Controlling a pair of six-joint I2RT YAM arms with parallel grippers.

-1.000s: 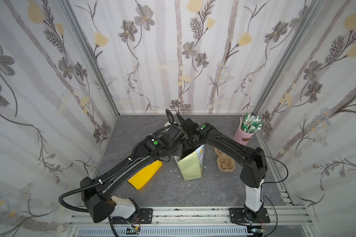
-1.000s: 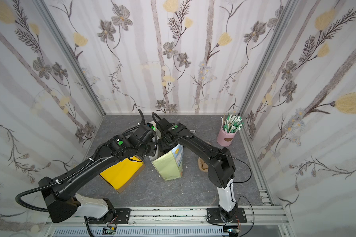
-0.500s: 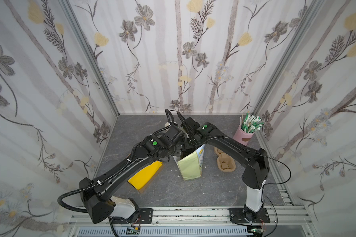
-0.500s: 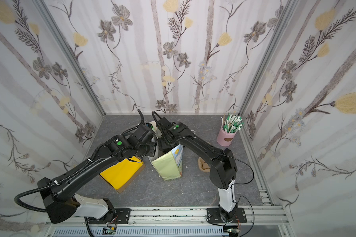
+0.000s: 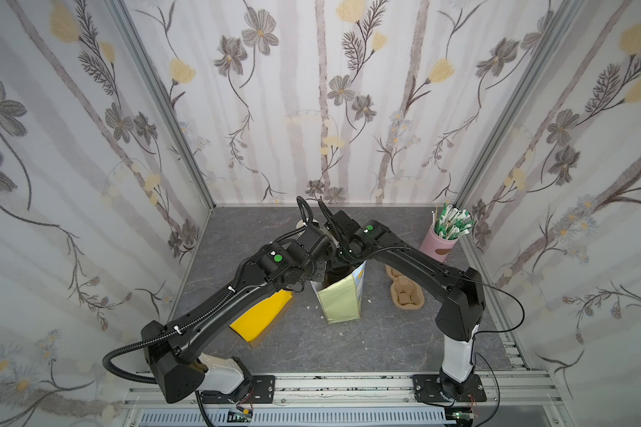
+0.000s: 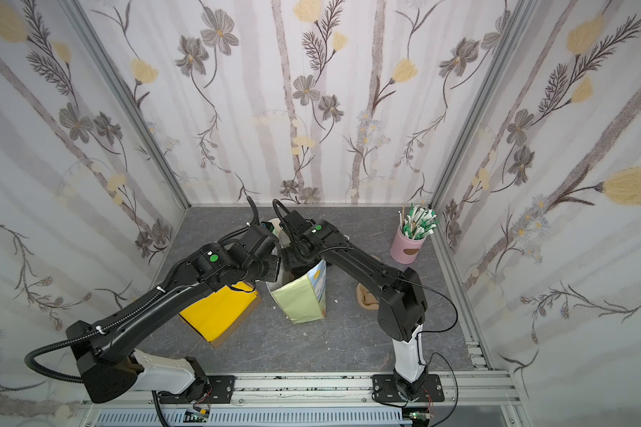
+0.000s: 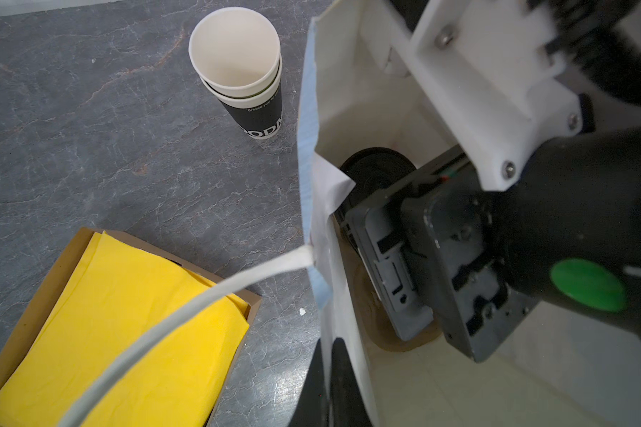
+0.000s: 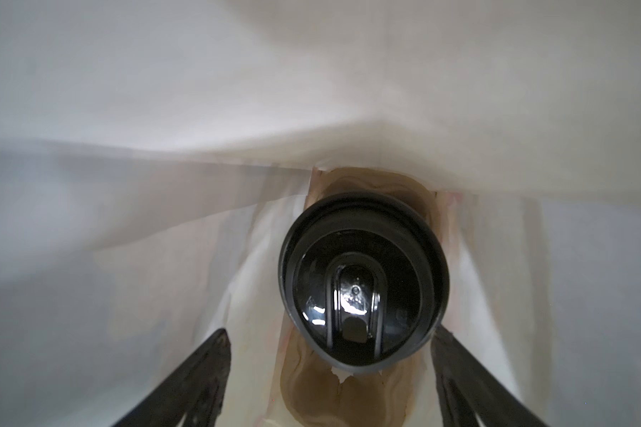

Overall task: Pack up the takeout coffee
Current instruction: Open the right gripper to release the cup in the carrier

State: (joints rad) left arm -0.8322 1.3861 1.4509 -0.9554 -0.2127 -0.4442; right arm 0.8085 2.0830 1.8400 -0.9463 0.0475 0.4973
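A light green paper bag (image 5: 339, 299) (image 6: 300, 299) stands mid-table. The takeout coffee, of which only its black domed lid (image 8: 363, 284) (image 7: 376, 170) shows, sits upright in a brown pulp carrier (image 8: 348, 392) on the bag's floor. My right gripper (image 8: 330, 380) reaches down through the bag's mouth and stands open. Its fingers (image 8: 200, 377) flank the lid without gripping it. My left gripper (image 7: 330, 388) is shut on the bag's side wall near the rim, one finger inside and one outside. The bag's white handle (image 7: 200, 307) hangs loose across the left wrist view.
A stack of lidless black cups (image 7: 245, 85) (image 6: 276, 223) stands behind the bag. A cardboard box of yellow napkins (image 5: 261, 314) (image 7: 126, 325) lies to its left. Spare pulp carriers (image 5: 404, 292) and a pink holder of wrapped sticks (image 5: 443, 240) are at the right.
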